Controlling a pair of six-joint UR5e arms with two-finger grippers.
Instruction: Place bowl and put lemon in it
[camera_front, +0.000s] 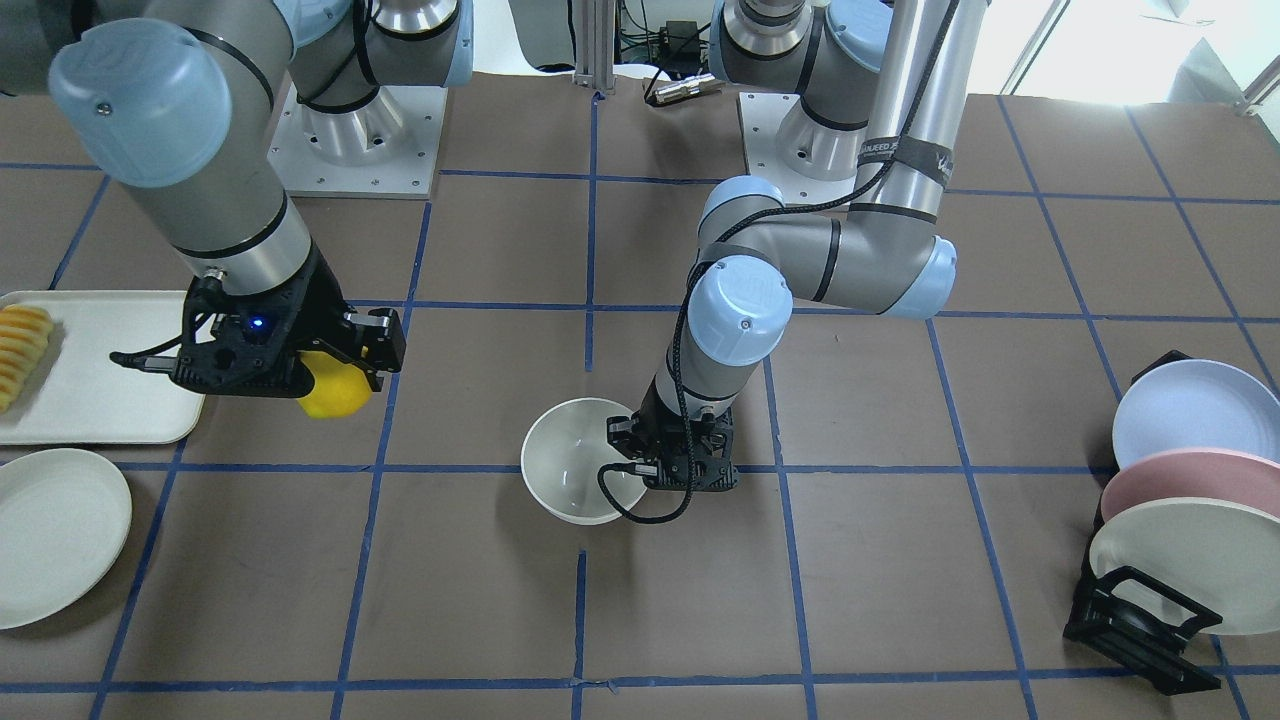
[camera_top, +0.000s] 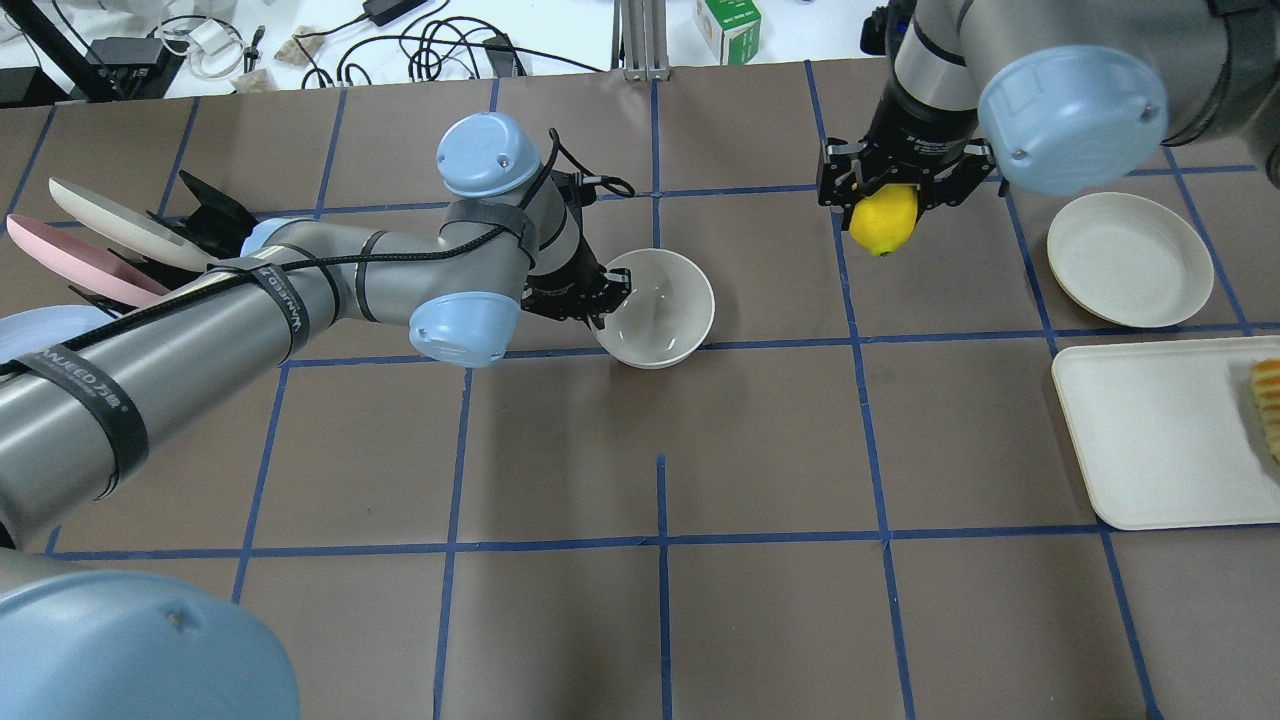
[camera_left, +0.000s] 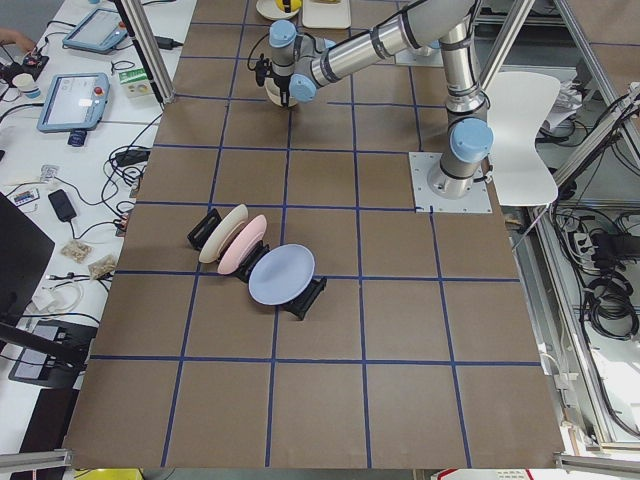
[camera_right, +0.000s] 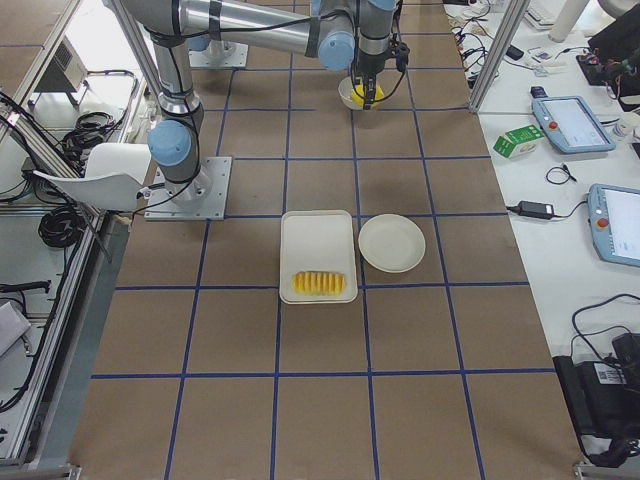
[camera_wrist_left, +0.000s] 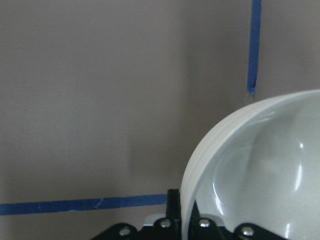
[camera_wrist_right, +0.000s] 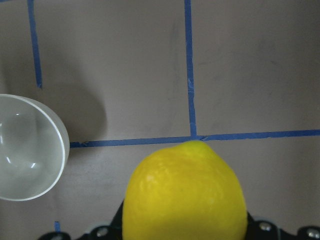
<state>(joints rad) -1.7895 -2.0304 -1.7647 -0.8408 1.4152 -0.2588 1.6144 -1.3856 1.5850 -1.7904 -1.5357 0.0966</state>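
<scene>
From where I stand, the bowl (camera_top: 660, 310) sits about midway along the table, somewhat nearer the operators' edge than the robot's. The left gripper (camera_top: 605, 298) is clamped on its rim on the side toward the table's left end, with one finger inside the bowl and the other outside. The wrist view shows the rim running right between them. I cannot tell whether the bowl's base is touching the table. The right gripper (camera_top: 884, 205) hangs above the table, well apart from the bowl and toward the right end. Its jaws are closed around the lemon (camera_top: 884, 225), which bulges out below them. Near the right end lie a round plate (camera_top: 1130, 260) and a tray (camera_top: 1150, 440) with a ridged bread roll. A rack (camera_front: 1140, 625) of upright plates stands near the left end.
</scene>
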